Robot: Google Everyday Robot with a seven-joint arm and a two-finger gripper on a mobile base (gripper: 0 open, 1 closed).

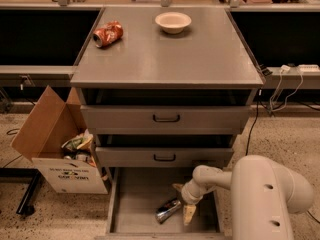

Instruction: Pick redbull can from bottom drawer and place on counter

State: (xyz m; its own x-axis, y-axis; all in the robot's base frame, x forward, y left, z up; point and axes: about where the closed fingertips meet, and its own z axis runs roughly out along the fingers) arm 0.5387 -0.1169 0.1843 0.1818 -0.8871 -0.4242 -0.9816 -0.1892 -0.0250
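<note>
The redbull can (168, 210) lies on its side on the floor of the open bottom drawer (135, 204), right of the middle. My gripper (183, 202) reaches down into the drawer just to the right of the can. It is open, with one finger behind the can's right end and the other in front of it. It holds nothing. The grey counter (170, 59) on top of the cabinet is above.
A dented orange-red can (108, 34) and a cream bowl (173, 22) sit at the back of the counter. Two shallower drawers with black handles (166, 118) stand slightly open above the bottom one. A cardboard box of trash (55, 149) stands left of the cabinet.
</note>
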